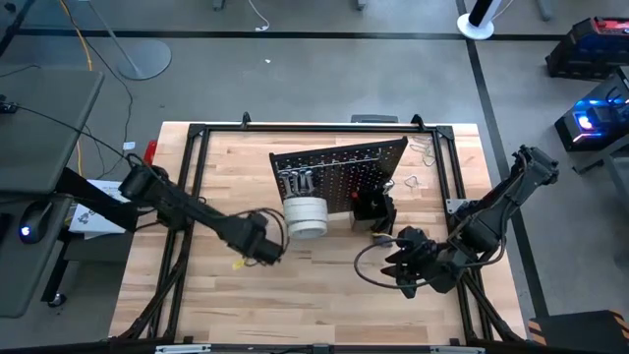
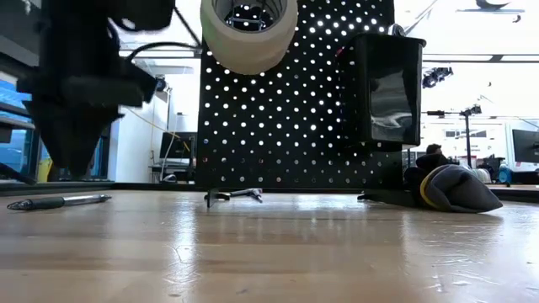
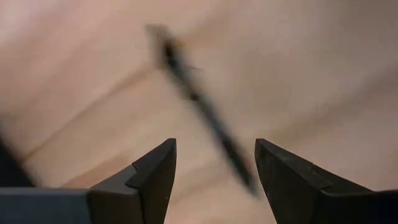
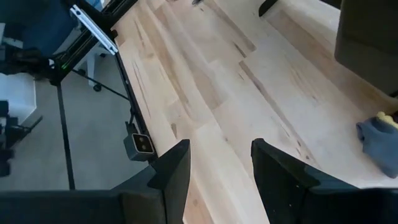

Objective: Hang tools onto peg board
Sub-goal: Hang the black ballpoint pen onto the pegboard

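White tape roll (image 1: 306,217) on peg board (image 1: 339,169), left pincer (image 3: 214,163) open over pen (image 3: 205,112) — right pincer (image 4: 219,163) open, glove (image 2: 459,187) nearby

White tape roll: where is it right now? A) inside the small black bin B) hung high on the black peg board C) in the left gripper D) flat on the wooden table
B: the white tape roll hangs high on the black perforated peg board, clear of the wooden table.
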{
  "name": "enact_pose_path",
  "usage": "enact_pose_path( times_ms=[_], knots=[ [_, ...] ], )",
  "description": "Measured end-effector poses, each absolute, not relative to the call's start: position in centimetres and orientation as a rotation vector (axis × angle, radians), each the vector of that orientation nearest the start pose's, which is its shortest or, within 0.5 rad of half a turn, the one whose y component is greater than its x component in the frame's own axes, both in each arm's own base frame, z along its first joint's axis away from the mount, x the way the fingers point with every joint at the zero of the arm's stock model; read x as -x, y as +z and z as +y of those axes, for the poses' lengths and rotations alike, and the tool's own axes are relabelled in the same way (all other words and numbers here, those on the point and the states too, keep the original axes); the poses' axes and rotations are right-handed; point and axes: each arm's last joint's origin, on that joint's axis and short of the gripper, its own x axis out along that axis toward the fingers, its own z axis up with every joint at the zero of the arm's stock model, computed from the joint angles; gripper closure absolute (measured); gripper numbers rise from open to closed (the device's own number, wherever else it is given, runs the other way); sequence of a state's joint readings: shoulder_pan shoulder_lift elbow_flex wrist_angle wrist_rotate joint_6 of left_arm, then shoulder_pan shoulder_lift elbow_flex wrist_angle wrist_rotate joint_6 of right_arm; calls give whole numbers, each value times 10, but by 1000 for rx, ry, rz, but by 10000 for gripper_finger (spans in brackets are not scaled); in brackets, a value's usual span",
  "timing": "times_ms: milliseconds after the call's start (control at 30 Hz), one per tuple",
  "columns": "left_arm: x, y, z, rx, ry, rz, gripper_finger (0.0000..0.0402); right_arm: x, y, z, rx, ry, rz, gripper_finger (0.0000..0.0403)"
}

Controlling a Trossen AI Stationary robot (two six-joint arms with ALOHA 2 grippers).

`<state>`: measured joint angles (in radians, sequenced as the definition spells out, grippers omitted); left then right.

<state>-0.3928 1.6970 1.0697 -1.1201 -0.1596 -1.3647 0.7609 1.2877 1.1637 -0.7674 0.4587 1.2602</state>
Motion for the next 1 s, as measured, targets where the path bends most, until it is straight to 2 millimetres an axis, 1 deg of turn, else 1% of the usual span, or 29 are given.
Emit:
enact_pose_path(
  times_ms=[67,133,300,433,567,633,667,700,767,833,900,933,967,1000],
  knots=[
    [-241,178,-91,569,1020,1396,190,-194,314,168,-687,-201,765,242],
    [-234,177,-88,615,1046,1330,190,-194,313,168,-687,-201,767,242],
    [-222,159,-78,822,1017,1197,190,-195,313,168,-684,-208,760,242],
    [-211,145,-70,922,1113,1118,190,-195,313,168,-682,-211,755,242],
    [-210,132,-67,988,1092,1067,190,-196,313,167,-683,-218,753,242],
    [-213,130,-67,1031,1073,1028,192,-197,313,166,-684,-223,749,242],
    [-212,128,-67,1034,1092,1022,197,-197,313,165,-685,-225,748,242],
    [-211,127,-66,1041,1106,1011,205,-197,313,164,-686,-229,747,242],
    [-209,126,-65,1048,1116,1010,236,-199,313,164,-688,-236,744,242],
    [-208,124,-65,1047,1120,1017,286,-200,312,163,-687,-241,744,242],
    [-208,124,-65,1051,1113,1009,351,-201,312,163,-690,-243,742,242],
    [-209,124,-66,1039,1102,1011,373,-201,312,163,-690,-242,744,242],
    [-208,125,-67,1026,1092,1012,381,-201,312,163,-691,-240,747,242],
    [-209,126,-68,1009,1078,1019,381,-201,312,163,-694,-240,746,242]
  ],
)
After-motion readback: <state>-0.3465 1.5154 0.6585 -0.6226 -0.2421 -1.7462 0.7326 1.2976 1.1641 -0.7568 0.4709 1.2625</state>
